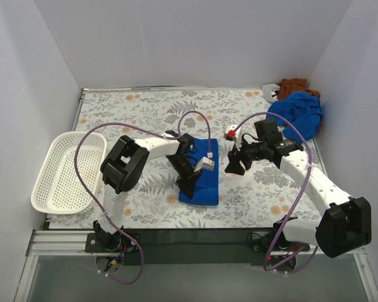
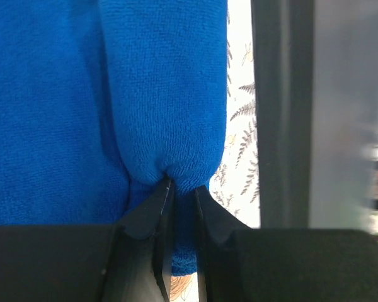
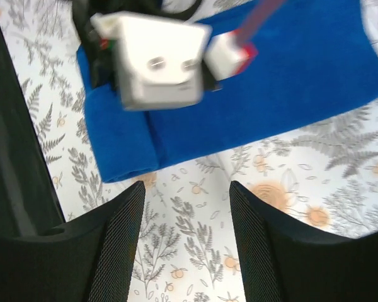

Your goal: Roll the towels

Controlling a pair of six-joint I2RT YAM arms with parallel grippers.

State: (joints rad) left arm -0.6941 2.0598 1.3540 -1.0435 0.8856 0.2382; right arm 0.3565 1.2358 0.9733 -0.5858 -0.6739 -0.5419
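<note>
You are pinching the rolled end of the blue towel (image 2: 164, 94) with your left gripper (image 2: 181, 189), its jaws nearly closed on the fold. The rest of the towel is lying flat just past those jaws. Your right gripper (image 3: 186, 207) is hanging with its jaws apart, holding nothing, and the towel is just ahead of it. I think you are starting the roll. Next you should be turning it forward, tight and straight. The other towels (image 1: 299, 113) are waiting well off to that gripper's right.

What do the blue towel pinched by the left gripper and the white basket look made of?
Blue towel: soft terry or microfibre cloth, matte; a fine nubby pile shows close up. White basket: probably moulded plastic, faintly glossy; stiff perforated mesh walls.
</note>
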